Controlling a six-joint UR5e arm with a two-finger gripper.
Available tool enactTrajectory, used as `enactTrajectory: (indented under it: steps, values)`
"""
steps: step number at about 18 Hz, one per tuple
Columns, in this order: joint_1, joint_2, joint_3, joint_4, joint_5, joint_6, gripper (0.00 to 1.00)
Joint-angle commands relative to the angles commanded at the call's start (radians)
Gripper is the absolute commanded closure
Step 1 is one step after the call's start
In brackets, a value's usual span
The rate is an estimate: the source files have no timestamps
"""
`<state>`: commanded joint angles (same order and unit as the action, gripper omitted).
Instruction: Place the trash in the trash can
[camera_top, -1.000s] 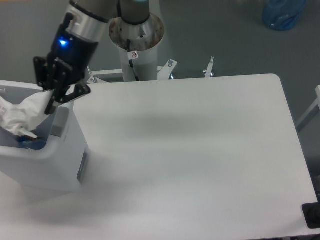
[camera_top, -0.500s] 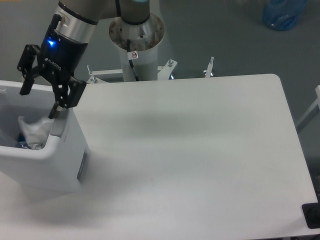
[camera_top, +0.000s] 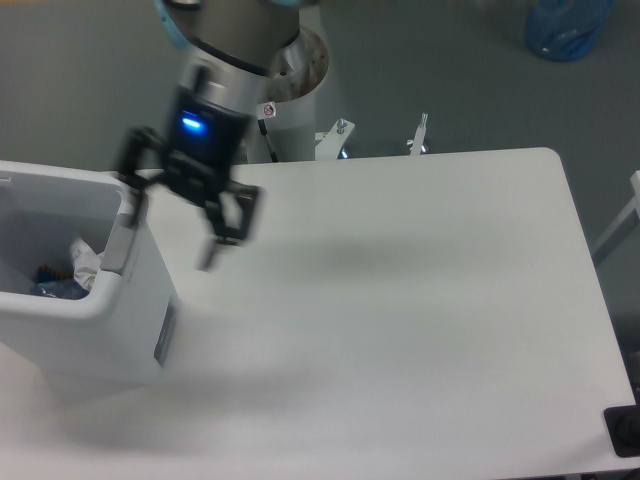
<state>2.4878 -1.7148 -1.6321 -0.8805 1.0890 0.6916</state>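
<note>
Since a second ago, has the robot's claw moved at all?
Yes. The claw was over the bin holding paper; now it's open and empty, shifted right past the bin's rim, over the table.

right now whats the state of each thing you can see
gripper: fingers open, holding nothing, blurred, above the table beside the bin
paper wad: lying inside the bin
bottle: inside the bin, mostly hidden, only blue bits showing
bin: upright at the table's edge, open top
table: bare white top
</note>
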Motion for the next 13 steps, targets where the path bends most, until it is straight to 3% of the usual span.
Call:
enactTrajectory:
  steps: [3,5,8,13]
  values:
    - [0.063,-0.048,-0.006,0.002,0.064,0.15,0.0]
    - [0.089,-0.069,0.009,0.0,0.17,0.219,0.0]
    - [0.091,-0.098,0.012,-0.006,0.29,0.264,0.0]
    - [0.097,-0.127,-0.017,-0.023,0.423,0.454,0.0]
